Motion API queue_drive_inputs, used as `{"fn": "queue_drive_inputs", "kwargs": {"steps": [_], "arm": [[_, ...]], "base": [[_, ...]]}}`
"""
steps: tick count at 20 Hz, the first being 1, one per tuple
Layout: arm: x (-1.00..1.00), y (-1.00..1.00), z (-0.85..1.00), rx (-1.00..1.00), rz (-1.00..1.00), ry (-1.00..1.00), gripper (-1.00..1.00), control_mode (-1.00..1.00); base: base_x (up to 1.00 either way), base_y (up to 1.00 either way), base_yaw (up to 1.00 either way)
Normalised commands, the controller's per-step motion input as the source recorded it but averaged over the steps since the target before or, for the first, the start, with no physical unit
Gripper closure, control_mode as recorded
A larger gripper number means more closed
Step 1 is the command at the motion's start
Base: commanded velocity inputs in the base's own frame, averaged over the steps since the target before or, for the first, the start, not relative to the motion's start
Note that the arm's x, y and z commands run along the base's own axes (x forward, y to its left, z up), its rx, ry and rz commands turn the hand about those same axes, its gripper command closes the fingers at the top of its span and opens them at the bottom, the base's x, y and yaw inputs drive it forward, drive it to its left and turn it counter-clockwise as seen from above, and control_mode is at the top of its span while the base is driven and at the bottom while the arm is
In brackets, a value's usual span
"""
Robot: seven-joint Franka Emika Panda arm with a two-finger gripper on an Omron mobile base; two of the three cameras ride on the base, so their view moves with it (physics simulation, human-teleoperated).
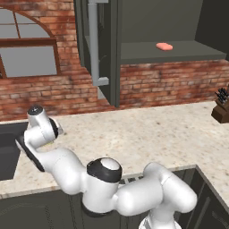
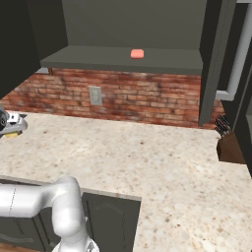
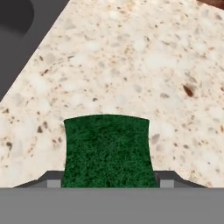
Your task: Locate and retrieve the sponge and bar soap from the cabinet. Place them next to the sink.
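Note:
The sponge (image 3: 107, 151) shows its green top between my two finger tips, low over the speckled counter; its yellow layer (image 2: 13, 133) peeks out under the hand. My gripper (image 3: 108, 183) is shut on the sponge, with the fingers against its two sides. It sits at the far left of the counter, just beside the dark sink (image 1: 6, 154), whose basin (image 3: 15, 15) lies up and to the left in the hand view. The pink bar soap (image 1: 164, 46) (image 2: 137, 53) lies on the shelf of the open cabinet (image 1: 179, 54).
The cabinet door with its long silver handle (image 1: 93, 42) stands open over the counter. A knife block (image 1: 221, 108) (image 2: 229, 146) stands at the counter's right end. A wall outlet (image 2: 95, 95) is set in the brick wall, and a window (image 1: 27, 49) is behind the sink.

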Motion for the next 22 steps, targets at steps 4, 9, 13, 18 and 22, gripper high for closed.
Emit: {"fn": "queue_drive_inputs", "kwargs": {"steps": [4,9,13,18,22], "arm": [[0.20,0.18,-0.22,-0.01,-0.07,0.03,1.00,-1.00],[0.21,0.22,-0.17,0.00,-0.06,0.04,1.00,-1.00],[0.34,0.22,-0.12,-0.01,-0.05,0.01,1.00,-1.00],[0.26,0.21,-0.20,0.00,-0.03,-0.02,1.00,-1.00],[0.17,0.19,-0.17,0.00,-0.02,0.00,1.00,-1.00]], "base": [[0.00,0.00,0.00],[0.00,0.00,0.00],[0.00,0.00,0.00],[0.00,0.00,0.00],[0.00,0.00,0.00]]}}
